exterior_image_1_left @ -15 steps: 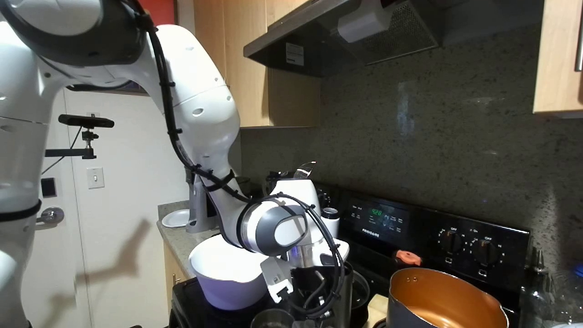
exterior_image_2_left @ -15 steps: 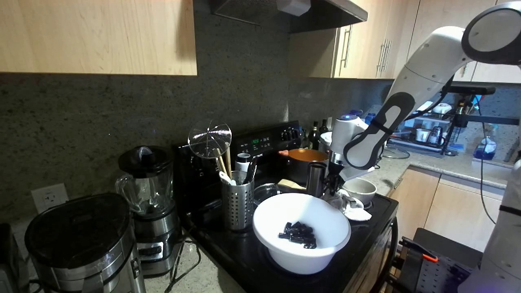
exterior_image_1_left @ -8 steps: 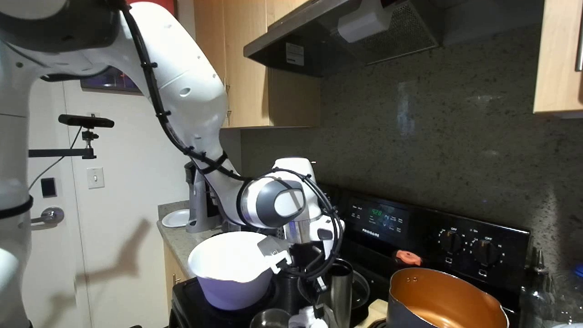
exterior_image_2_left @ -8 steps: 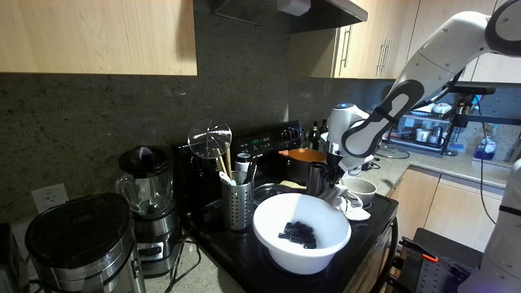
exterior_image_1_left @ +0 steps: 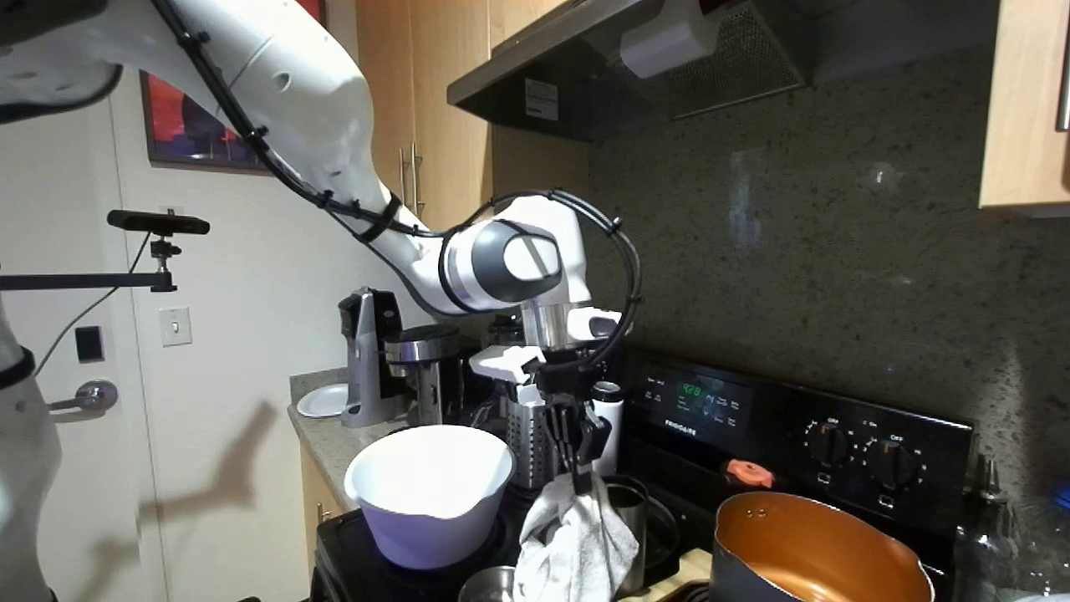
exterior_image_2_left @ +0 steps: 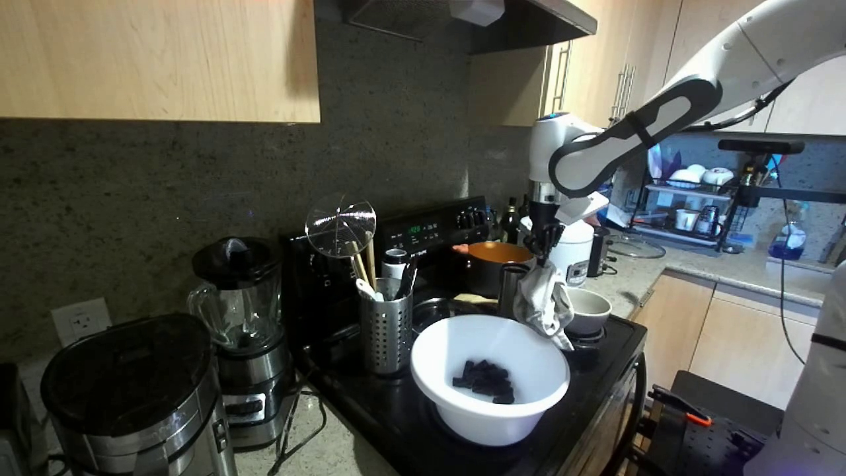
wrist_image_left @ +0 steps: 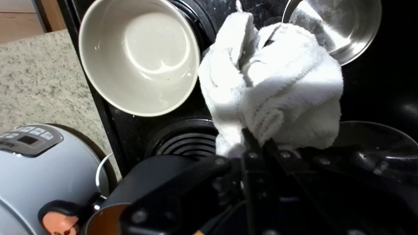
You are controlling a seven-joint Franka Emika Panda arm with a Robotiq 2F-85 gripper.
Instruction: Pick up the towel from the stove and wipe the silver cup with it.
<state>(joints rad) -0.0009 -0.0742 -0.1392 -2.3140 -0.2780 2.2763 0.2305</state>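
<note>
My gripper (exterior_image_1_left: pixel 580 483) is shut on a white towel (exterior_image_1_left: pixel 577 548) and holds it bunched, hanging down above the stove. In an exterior view the towel (exterior_image_2_left: pixel 545 301) hangs under the gripper (exterior_image_2_left: pixel 542 261) behind the white bowl. In the wrist view the towel (wrist_image_left: pixel 294 85) fills the space ahead of the gripper (wrist_image_left: pixel 258 140), with a fold between the fingertips. A low silver cup (wrist_image_left: pixel 352 32) stands beyond the towel, partly covered by it; it also shows in an exterior view (exterior_image_1_left: pixel 485 585). A tall steel cylinder (exterior_image_2_left: pixel 511 291) stands upright close beside the towel.
A white bowl (exterior_image_2_left: pixel 489 413) with dark pieces stands on the stove's front. A beige bowl (wrist_image_left: pixel 140 68) and a copper-lined pot (exterior_image_1_left: pixel 819 556) stand near the towel. A utensil holder (exterior_image_2_left: pixel 386 337) and a rice cooker (exterior_image_2_left: pixel 575 248) flank the area. A range hood (exterior_image_1_left: pixel 568 84) hangs above.
My gripper has risen from low at the stove and lifted the towel with it. The towel lay bunched on the stove and now hangs from the fingers. The bowls have not moved.
</note>
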